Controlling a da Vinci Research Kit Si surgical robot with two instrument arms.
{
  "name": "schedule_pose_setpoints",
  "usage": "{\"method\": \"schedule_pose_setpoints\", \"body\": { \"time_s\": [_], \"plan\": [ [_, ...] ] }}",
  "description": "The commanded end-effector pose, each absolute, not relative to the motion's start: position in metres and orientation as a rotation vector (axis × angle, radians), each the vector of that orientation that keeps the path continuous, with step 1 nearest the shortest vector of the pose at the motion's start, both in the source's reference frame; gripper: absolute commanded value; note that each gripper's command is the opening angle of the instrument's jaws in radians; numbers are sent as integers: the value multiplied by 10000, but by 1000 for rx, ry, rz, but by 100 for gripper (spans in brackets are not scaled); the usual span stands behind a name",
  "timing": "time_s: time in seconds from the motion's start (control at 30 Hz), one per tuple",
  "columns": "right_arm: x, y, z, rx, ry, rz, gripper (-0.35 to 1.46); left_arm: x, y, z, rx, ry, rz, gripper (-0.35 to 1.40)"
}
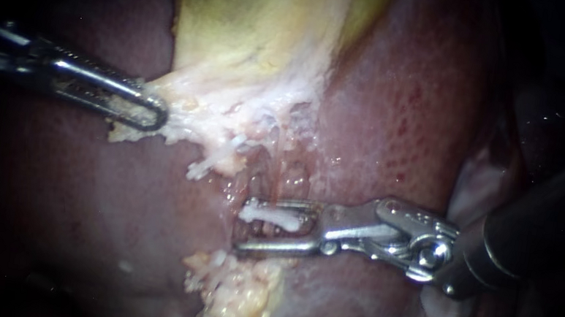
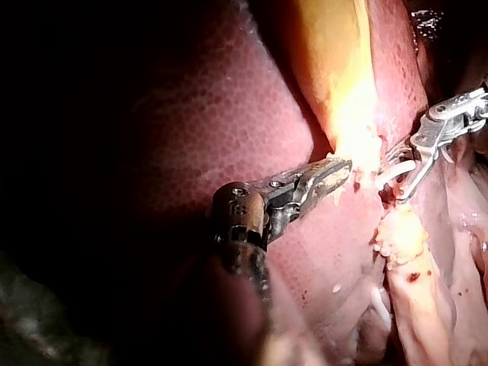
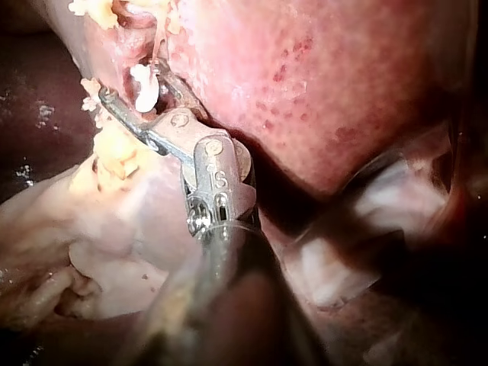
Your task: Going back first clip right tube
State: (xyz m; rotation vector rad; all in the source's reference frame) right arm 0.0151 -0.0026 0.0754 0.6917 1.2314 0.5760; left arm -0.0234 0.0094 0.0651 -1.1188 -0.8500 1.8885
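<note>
My right instrument (image 1: 245, 227) comes in from the right, its jaws open around a white clip (image 1: 273, 216). The clip sits across a pink tube (image 1: 272, 172) below the gallbladder's neck, close under the upper jaw and with a gap above the lower one. In the right wrist view the clip (image 3: 142, 88) stands between the spread jaws of the right instrument (image 3: 133, 80). My left instrument (image 1: 156, 115) is shut on whitish tissue at the neck of the yellow gallbladder (image 1: 265, 16). The left wrist view shows that left instrument (image 2: 343, 171) beside the clip (image 2: 398, 171).
Dark red liver (image 1: 407, 110) lies on both sides of the dissected groove. A lump of yellow fat (image 1: 240, 300) sits just below the right instrument's lower jaw. Pale tissue folds (image 1: 478, 186) lie behind the right instrument's shaft.
</note>
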Motion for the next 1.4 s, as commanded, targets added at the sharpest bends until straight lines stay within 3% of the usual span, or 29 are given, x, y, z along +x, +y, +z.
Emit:
{"method": "schedule_pose_setpoints", "body": {
  "time_s": [0.03, 0.3, 0.47, 0.67, 1.0, 1.4],
  "plan": [
    [150, -24, 756, 665, 1234, 581, 48, -233, 94, 651, -1119, -850, 1889, -35],
    [141, -23, 757, 632, 1247, 543, 48, -233, 94, 651, -1119, -850, 1889, -35],
    [119, -29, 750, 507, 1288, 356, 49, -232, 94, 650, -1119, -850, 1889, -35],
    [83, -23, 736, 407, 1226, 194, 50, -231, 94, 650, -1119, -851, 1889, -35],
    [34, 8, 695, 346, 1211, 155, 50, -231, 94, 650, -1119, -850, 1889, -35],
    [25, 11, 685, 343, 1211, 156, 50, -240, 89, 656, -1119, -840, 1890, -35]
  ]
}}
